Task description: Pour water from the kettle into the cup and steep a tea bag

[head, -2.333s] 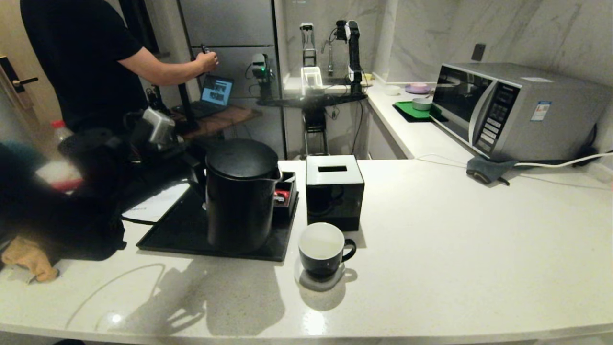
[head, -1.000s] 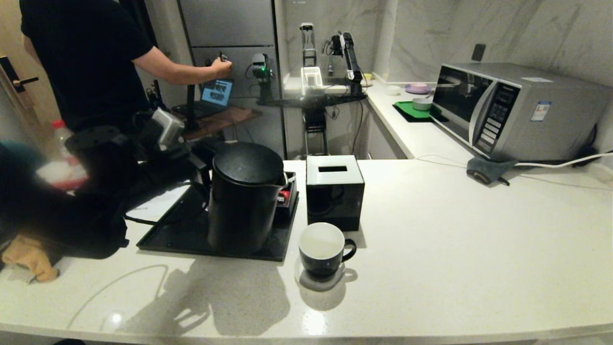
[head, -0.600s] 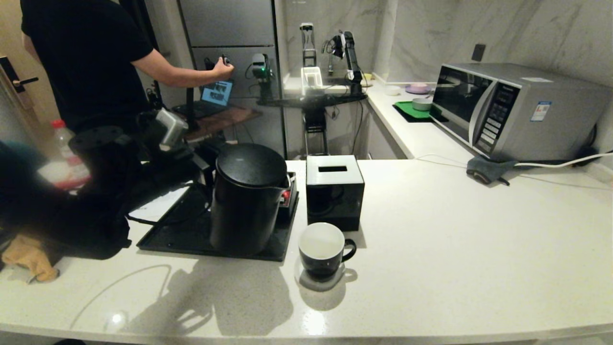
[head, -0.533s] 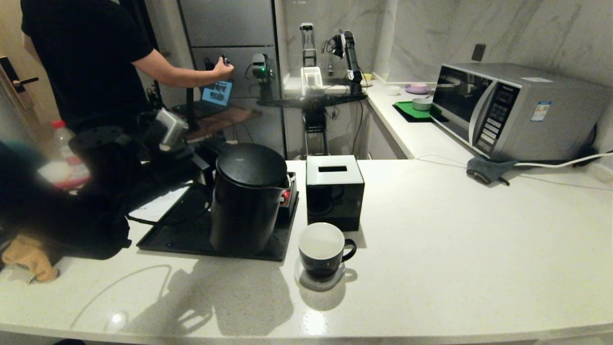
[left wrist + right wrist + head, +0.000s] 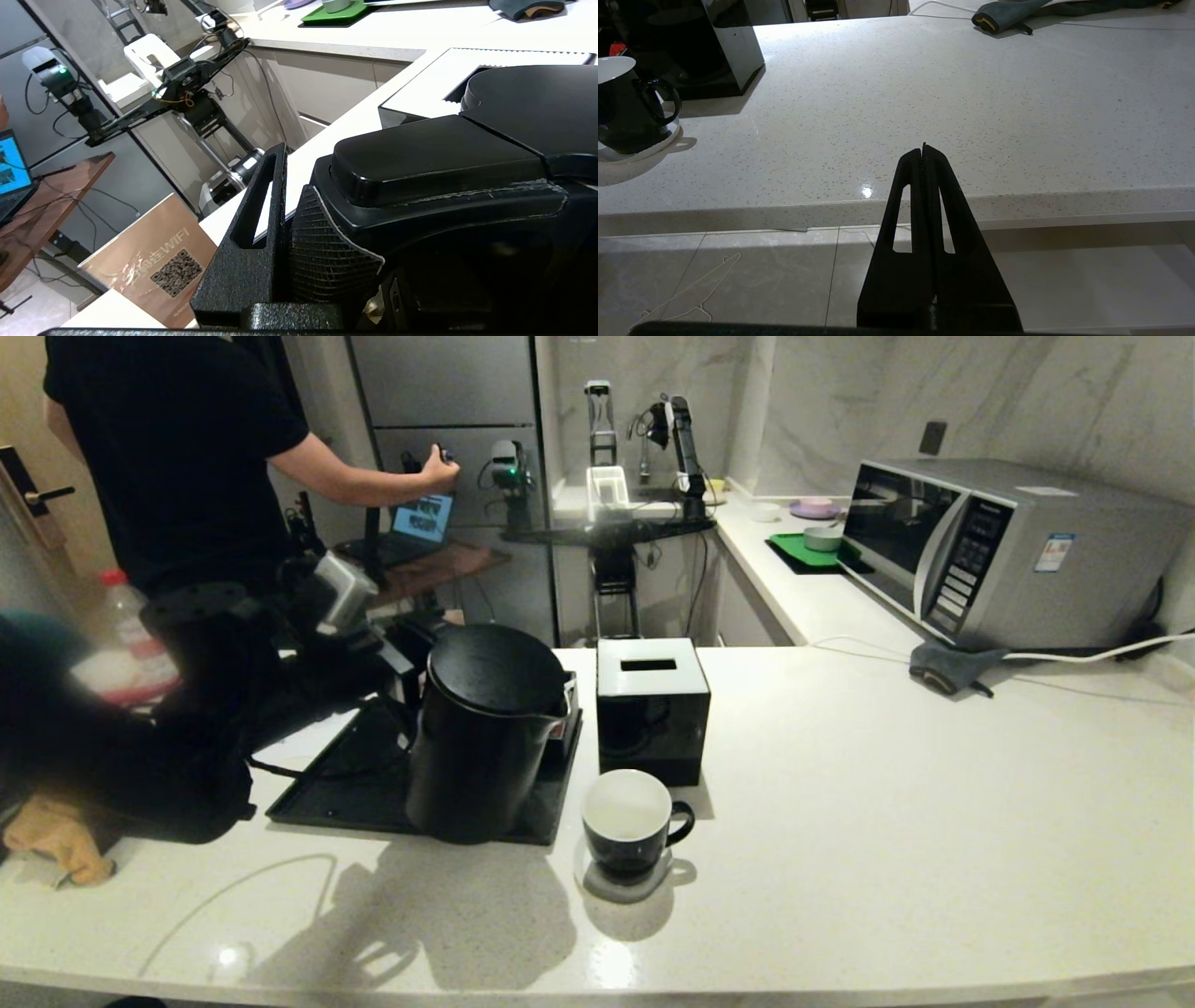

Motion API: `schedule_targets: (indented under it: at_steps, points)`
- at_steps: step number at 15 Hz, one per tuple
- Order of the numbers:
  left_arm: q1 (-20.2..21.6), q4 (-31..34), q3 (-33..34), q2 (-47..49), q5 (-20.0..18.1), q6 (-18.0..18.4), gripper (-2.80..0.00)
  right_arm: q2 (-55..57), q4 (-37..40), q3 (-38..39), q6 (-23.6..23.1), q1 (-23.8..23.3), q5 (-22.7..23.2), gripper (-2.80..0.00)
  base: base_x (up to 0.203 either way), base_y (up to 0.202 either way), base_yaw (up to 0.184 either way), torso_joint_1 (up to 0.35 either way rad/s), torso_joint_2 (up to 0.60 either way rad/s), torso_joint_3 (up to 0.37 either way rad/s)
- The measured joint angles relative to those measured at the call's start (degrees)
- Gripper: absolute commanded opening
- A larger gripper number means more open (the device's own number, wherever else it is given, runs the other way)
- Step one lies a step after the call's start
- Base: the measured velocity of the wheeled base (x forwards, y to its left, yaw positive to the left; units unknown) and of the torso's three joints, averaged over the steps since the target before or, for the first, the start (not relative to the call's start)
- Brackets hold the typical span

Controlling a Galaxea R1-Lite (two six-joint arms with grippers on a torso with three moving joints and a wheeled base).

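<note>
I am tilting the kettle (image 5: 481, 733), its handle grasped in my left end effector (image 5: 299, 233), above the tray (image 5: 364, 793) toward the cup (image 5: 630, 821) standing just beyond its spout near the bench's front edge.

I read "WIFI" on the brown card (image 5: 156, 261) in my left wrist view, after two characters too blurred to make out, with a QR code printed below it. The microwave (image 5: 1008, 555) carries a small sticker and button labels, but none of that print is legible to me.
</note>
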Motion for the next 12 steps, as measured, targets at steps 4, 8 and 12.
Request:
schedule_targets:
  at_steps: [4,8,12]
  points:
    - [-0.9,0.0,0.1,0.0,0.1,1.4,-2.80,0.0,0.0,0.0,0.0,0.0,0.0,-2.80,0.000,0.000,0.000,0.000,0.00,0.000]
    - [-1.5,1.5,0.1,0.0,0.1,3.8,-2.80,0.0,0.0,0.0,0.0,0.0,0.0,-2.80,0.000,0.000,0.000,0.000,0.00,0.000]
    - [-1.6,2.0,-0.2,0.0,0.1,5.2,-2.80,0.0,0.0,0.0,0.0,0.0,0.0,-2.80,0.000,0.000,0.000,0.000,0.00,0.000]
